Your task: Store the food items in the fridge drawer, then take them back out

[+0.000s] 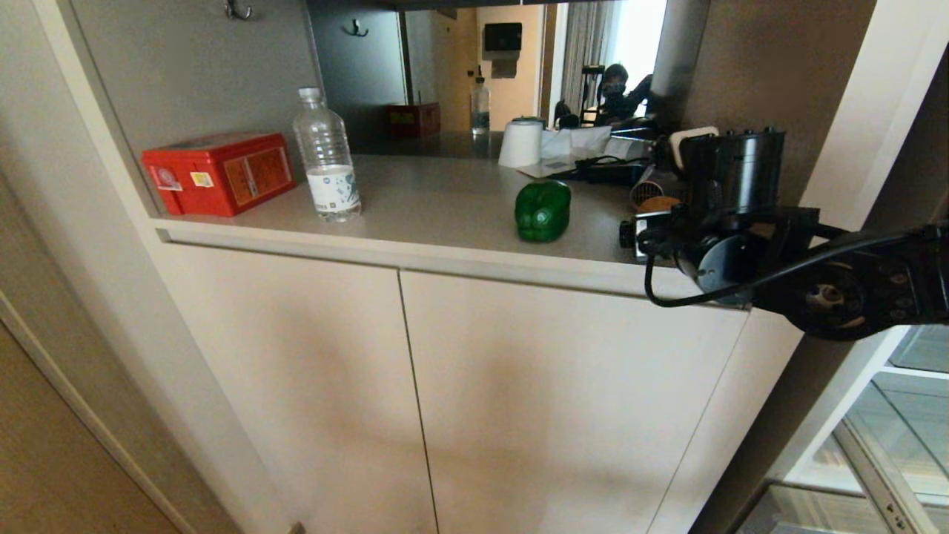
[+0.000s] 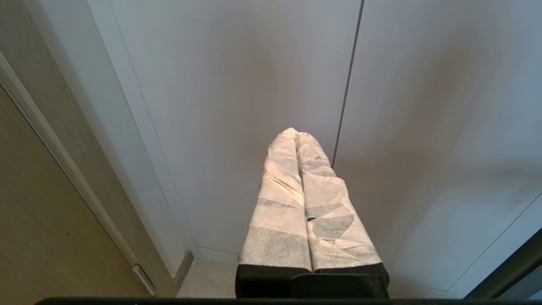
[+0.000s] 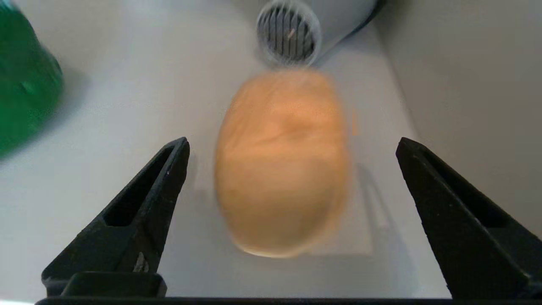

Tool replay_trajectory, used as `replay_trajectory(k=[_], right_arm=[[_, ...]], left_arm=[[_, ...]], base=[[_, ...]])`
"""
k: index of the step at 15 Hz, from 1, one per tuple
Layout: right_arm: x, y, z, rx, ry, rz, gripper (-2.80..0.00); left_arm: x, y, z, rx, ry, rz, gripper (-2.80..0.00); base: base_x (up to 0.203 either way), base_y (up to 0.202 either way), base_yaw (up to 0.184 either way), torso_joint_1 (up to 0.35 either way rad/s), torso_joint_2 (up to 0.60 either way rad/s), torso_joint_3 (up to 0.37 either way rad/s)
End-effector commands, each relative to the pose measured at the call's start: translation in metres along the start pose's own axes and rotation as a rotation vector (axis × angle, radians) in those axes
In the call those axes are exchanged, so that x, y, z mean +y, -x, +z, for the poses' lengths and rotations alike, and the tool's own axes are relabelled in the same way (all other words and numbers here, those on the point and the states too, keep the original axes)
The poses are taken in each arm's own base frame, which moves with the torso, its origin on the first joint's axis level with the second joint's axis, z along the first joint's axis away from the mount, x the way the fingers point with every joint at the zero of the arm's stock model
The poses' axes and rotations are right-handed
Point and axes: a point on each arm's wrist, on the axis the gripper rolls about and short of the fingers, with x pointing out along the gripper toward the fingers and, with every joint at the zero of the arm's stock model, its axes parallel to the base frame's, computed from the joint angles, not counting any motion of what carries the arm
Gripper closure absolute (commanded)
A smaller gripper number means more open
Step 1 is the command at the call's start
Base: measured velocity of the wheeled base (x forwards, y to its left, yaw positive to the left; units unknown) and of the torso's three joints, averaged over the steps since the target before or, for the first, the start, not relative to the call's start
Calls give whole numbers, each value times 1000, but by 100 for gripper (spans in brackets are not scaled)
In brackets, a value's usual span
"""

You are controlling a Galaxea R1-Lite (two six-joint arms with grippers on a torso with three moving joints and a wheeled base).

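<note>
I had the right hand (image 3: 292, 190) spread wide at the round tan-yellow potato (image 3: 283, 163) on the grey worktop (image 1: 445, 200), the glossy green bell pepper (image 1: 543, 211) at its nine o'clock. To grip well, I needed both fingers level with its middle before squeezing. The left hand (image 2: 296, 133) hung pressed together, empty.

We see the tan-yellow potato (image 3: 283, 163) lying on its side on the counter, between the spread fingers of our right gripper (image 3: 292, 148), touching neither. The glossy dark green bell pepper (image 1: 543, 211) stands upright, near, to that gripper's left.
</note>
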Motion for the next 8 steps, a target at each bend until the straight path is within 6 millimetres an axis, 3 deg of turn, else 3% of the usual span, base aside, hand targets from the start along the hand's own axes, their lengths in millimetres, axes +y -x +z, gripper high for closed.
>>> replay_trajectory(k=[1, 4, 8], right_arm=[[-11, 16, 14, -36, -28, 1, -280], [-20, 41, 15, -41, -23, 33, -280], [-9, 30, 6, -16, -3, 40, -280]], left_arm=[[0, 0, 0, 0, 0, 1, 0], [0, 0, 0, 0, 0, 1, 0], [0, 0, 0, 0, 0, 1, 0]], base=[[0, 0, 0, 0, 0, 0], [0, 0, 0, 0, 0, 0], [0, 0, 0, 0, 0, 0]])
